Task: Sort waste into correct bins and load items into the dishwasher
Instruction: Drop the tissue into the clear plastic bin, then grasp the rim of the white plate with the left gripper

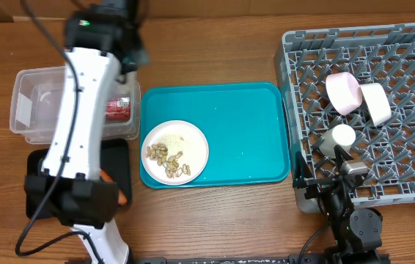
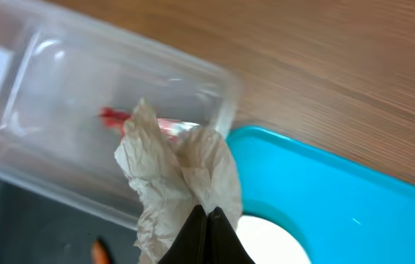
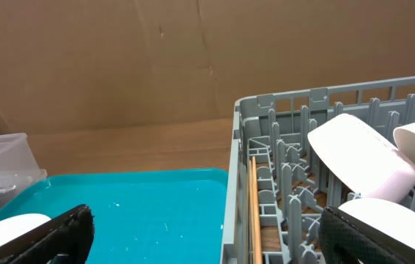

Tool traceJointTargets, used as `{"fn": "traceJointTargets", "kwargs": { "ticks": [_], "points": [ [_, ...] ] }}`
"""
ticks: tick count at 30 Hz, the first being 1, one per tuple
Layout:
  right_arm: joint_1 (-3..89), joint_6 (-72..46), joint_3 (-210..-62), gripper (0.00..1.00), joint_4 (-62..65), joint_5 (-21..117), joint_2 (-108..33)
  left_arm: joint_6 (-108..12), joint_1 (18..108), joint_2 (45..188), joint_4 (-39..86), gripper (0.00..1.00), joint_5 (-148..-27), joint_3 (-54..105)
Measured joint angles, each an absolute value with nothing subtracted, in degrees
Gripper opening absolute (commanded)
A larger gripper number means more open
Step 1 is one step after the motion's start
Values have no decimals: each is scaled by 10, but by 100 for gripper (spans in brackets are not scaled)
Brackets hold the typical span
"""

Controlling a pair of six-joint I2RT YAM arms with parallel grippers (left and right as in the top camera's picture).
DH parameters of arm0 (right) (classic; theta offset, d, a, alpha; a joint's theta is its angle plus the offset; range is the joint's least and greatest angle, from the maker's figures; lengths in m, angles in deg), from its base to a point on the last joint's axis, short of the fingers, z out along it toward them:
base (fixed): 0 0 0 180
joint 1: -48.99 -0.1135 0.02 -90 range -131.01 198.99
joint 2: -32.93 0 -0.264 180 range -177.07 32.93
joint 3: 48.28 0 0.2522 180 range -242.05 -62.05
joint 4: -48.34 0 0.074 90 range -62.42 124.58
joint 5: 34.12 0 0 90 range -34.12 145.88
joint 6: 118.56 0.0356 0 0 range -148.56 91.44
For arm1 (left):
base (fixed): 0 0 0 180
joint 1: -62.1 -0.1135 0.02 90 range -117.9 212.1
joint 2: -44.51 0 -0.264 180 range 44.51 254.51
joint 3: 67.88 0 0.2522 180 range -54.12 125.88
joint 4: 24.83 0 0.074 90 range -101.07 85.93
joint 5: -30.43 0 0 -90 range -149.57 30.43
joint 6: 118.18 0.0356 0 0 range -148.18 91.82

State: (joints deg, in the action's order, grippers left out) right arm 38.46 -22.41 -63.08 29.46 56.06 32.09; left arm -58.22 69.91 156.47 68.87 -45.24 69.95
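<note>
Sorting waste, I pinch the paper ball [image 2: 171, 172] in my closed left gripper [image 2: 209, 220] above the right end of the tub [image 2: 222, 88], where the wrapper [image 2: 112, 116] lies; next I should let it go.

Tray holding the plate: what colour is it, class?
The tray is teal; the overhead view shows it best.

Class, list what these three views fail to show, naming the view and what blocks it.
Overhead: the left arm covers the paper ball and most of the black tray.
Left wrist: the wrapper is blurred and partly behind the paper ball; the bottom edge cuts off the plate.
Right wrist: the bottom edge cuts off the cup and chopsticks.
</note>
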Motion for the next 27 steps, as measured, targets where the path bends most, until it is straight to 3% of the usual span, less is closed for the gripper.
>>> {"fn": "traceJointTargets", "kwargs": {
  "ticks": [2,5,13,20,27],
  "points": [
    [385,-224,-631,100,295,561,321,-579,674,1579,698,62,-460,696],
    [385,-224,-631,100,294,561,321,-566,653,1598,719,68,-481,690],
    [385,-224,-631,100,294,561,321,-541,669,1587,790,63,-510,726],
    [385,-224,-631,100,294,561,321,-514,829,1551,823,62,-501,711],
    [385,-224,-631,100,294,561,321,-522,971,1549,732,35,-499,540]
  ]
}}
